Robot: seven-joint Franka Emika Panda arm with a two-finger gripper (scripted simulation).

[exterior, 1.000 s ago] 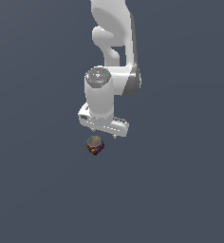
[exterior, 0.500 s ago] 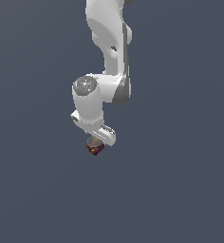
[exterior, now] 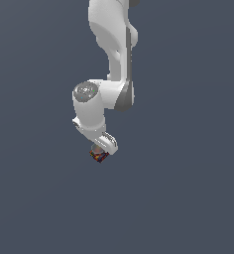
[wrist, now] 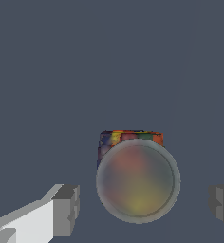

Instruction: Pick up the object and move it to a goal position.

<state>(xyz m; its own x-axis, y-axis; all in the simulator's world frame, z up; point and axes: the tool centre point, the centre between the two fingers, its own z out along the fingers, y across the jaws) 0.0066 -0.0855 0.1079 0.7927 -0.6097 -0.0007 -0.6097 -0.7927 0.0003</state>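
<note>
Gripper (wrist: 142, 204) sits directly over the object (wrist: 135, 178), jaws wide, one finger (wrist: 66, 209) on each side with clear gaps, neither touching. You see the object's greyish round top and multicoloured blocky body from the wrist view. In the exterior view, the object (exterior: 98, 155) peeks out just beneath the gripper (exterior: 101, 146).

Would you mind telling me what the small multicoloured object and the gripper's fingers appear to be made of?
The object: its round top looks like translucent, frosted plastic or glass, since blurred colours show through it; the red, yellow and blue body beneath looks printed, maybe card or plastic. This render leaves it open. The gripper fingers: matte white casing with grey, dull pads, possibly rubber.
</note>
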